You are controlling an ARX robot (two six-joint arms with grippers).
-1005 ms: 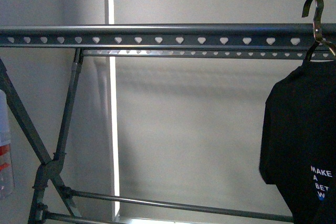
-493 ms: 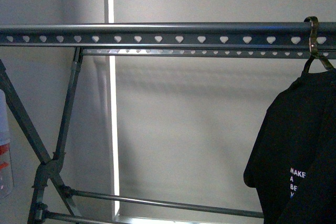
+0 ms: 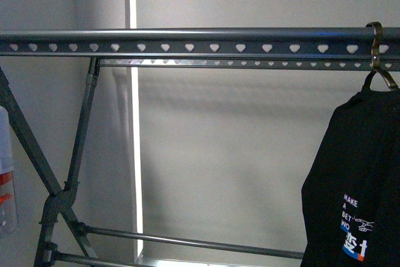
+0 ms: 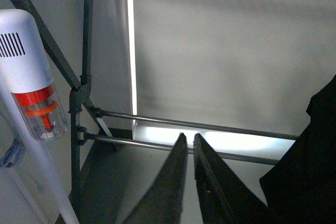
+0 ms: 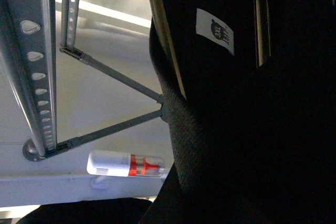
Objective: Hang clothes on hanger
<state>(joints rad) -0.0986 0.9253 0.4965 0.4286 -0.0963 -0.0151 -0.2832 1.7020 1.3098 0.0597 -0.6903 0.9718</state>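
Observation:
The clothes, a black T-shirt [image 3: 356,192] with white "MAKE A BETTER WORLD" print, hang at the far right of the front view. They hang on a small coat hanger whose metal hook [image 3: 375,42] sits over the heart-holed rail [image 3: 187,47] of the dark-grey hanger rack. In the right wrist view the black cloth [image 5: 252,103] with a white neck label [image 5: 215,31] fills the right of the frame. It hides my right gripper, which is shut on the clothes. My left gripper [image 4: 189,137] is shut and empty, low down, pointing at the rack's lower bars [image 4: 220,128]. The shirt's edge [image 4: 310,171] is beside it.
A white stick vacuum with a red insert [image 4: 31,82] stands at the left by the rack's crossed legs [image 3: 56,198]; it also shows in the right wrist view [image 5: 126,163]. A second holed rail [image 3: 250,63] runs behind the first. A wall with a bright vertical strip [image 3: 132,154] is behind.
The hook came down from above the rail and now sits over it. The shirt dropped and turned, so more of its print and the blue stripe show.

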